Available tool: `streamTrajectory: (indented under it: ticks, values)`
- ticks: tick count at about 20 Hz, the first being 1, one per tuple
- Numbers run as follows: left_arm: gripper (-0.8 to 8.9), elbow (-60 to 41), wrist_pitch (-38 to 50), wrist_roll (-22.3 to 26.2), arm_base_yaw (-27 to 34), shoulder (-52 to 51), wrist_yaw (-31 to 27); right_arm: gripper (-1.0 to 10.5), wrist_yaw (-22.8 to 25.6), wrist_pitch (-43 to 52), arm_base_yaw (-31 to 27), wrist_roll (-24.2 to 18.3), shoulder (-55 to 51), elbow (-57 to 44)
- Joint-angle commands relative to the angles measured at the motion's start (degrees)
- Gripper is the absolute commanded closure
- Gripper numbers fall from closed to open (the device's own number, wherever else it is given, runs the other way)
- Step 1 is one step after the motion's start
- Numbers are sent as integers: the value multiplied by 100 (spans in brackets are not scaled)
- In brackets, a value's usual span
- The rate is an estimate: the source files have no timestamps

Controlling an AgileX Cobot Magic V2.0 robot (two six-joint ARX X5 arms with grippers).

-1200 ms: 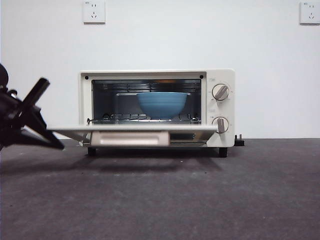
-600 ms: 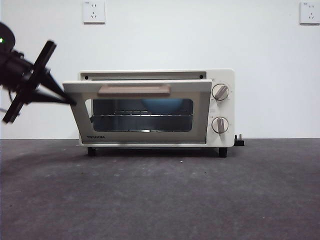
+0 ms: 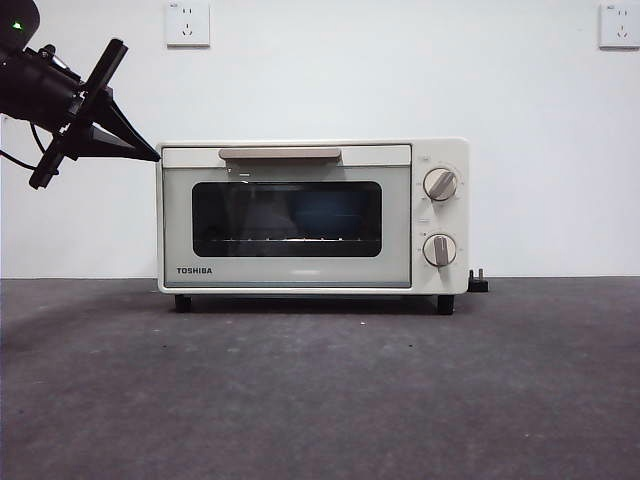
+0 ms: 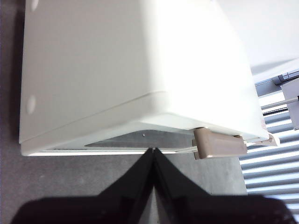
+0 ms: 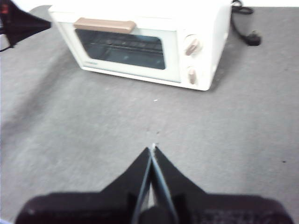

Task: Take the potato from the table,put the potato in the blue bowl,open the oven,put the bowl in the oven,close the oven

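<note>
The cream oven [image 3: 300, 225] stands at the back of the table [image 3: 320, 390] with its glass door up and closed and its beige handle [image 3: 280, 153] along the top. Through the dark glass the blue bowl [image 3: 325, 215] shows dimly on the rack. The potato is hidden. My left gripper [image 3: 150, 156] is shut, its tip at the oven's upper left front corner; in the left wrist view that gripper [image 4: 153, 150] points at the door's top edge beside the handle [image 4: 219, 144]. My right gripper [image 5: 153, 148] hangs shut over bare table, well in front of the oven [image 5: 140, 42].
The oven's black plug and cord [image 5: 252, 37] lie on the table behind its knob side, also seen low in the front view as a plug [image 3: 478, 282]. Two knobs [image 3: 440, 184] sit on the oven's right panel. A white wall stands behind.
The oven door swung up from lying flat to fully closed. My left gripper rose with the door's left edge and now sits at the oven's top corner.
</note>
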Motion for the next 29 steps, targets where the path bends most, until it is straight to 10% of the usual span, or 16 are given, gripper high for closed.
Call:
streamTrajectory:
  ticks: [1,8,16,27,29]
  values:
    - [821,-9,-4,-20,-13,-13,98,958,271,-20,2,57,0,-31]
    - [819,-9,-1016,726,-57,-975,131,958,507,-391,2,57,2,-31]
    - [818,-9,-3027,2173,-881,-3423,-2898,958,507,-1198,2,57,2,-31]
    - [818,-9,-3021,2236,-1143,-4520,-2918,958,507,-2173,2,57,2,-31]
    - [818,-68,-3036,3161,-1099,-4531,-3401,958,509,-2192,2,57,2,-31]
